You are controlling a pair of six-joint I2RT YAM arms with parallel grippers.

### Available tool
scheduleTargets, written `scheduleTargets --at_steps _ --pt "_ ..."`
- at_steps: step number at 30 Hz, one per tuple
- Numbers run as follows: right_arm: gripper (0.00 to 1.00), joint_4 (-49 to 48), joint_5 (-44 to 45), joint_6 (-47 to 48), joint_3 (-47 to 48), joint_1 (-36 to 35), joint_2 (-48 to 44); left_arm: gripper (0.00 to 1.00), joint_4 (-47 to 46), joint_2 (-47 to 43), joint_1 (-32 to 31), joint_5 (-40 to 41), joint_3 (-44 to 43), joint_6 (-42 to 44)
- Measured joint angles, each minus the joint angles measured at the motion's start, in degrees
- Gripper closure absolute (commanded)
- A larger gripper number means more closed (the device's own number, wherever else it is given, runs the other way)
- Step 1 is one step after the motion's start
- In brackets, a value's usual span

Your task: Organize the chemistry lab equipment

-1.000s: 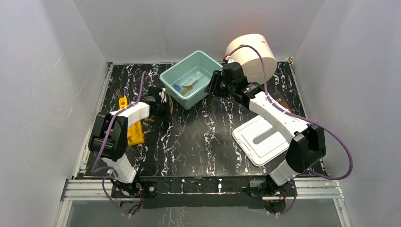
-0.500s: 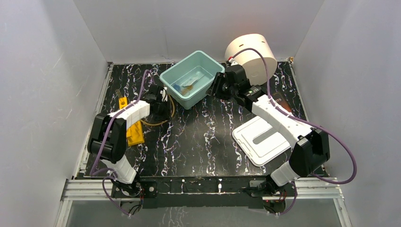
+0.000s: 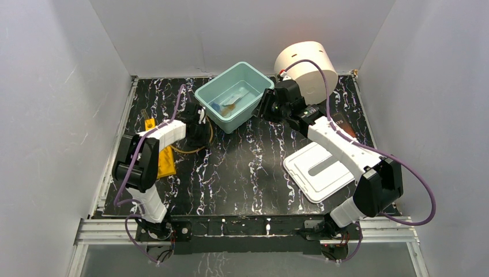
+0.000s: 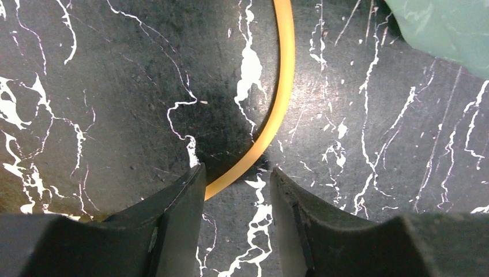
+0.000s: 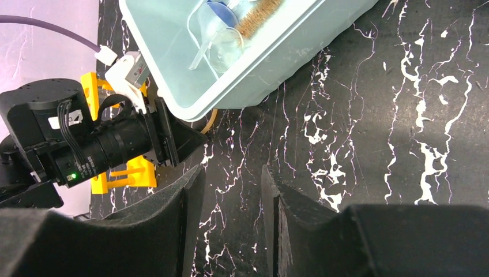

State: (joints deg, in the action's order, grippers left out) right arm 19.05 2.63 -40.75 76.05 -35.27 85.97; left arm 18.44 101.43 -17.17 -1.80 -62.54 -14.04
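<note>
**Clerk:** Item, amber rubber tubing. Location?

**Checker:** On the marbled table, left of centre, curving just near the teal bin, one end running past the bin's left side. The left gripper is down over it, jaws apart, the tube passing between the tips, nothing clamped.

**Clerk:** Item, right gripper?

**Checker:** Partly open, empty, hovering at the bin's right side. The tiny glass beaker, the wooden-handled brush and a blue-capped clear tube are already inside.

**Clerk:** Hazards?

**Checker:** Three, all judgement.
- The tube is thin, round and springy. A close set off-centre may roll it out from between the tips.
- A single pinch point leaves long ends dangling. They may drag, catch the bin rim or spill back out.
- Both arms are close to the bin. A careless lift could nudge it or bring the wrists together.

**Clerk:** Markings?

**Checker:** None legible.
- The left arm's black wrist seen from the right wrist bears small white print, too fine to read.
- The dark book on the far right shows a faint mark, unreadable.
- Bin, white lid and tubing: no label visible.
</note>
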Motion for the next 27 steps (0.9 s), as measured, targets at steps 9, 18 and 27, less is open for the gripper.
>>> scheduleTargets --at_steps 9,18,27 --pt "0.51 0.02 0.20 0.04 0.00 0.00 0.00 0.63 -1.55 -0.09 -0.17 2.32 0.76 1.77" --pt "0.51 0.04 0.20 0.42 0.00 0.00 0.00 0.93 -4.81 -1.90 -2.47 6.58 3.96 4.83" --pt "0.51 0.07 0.20 0.63 0.00 0.00 -0.02 1.00 -6.71 -3.63 -4.98 9.29 6.27 6.56"
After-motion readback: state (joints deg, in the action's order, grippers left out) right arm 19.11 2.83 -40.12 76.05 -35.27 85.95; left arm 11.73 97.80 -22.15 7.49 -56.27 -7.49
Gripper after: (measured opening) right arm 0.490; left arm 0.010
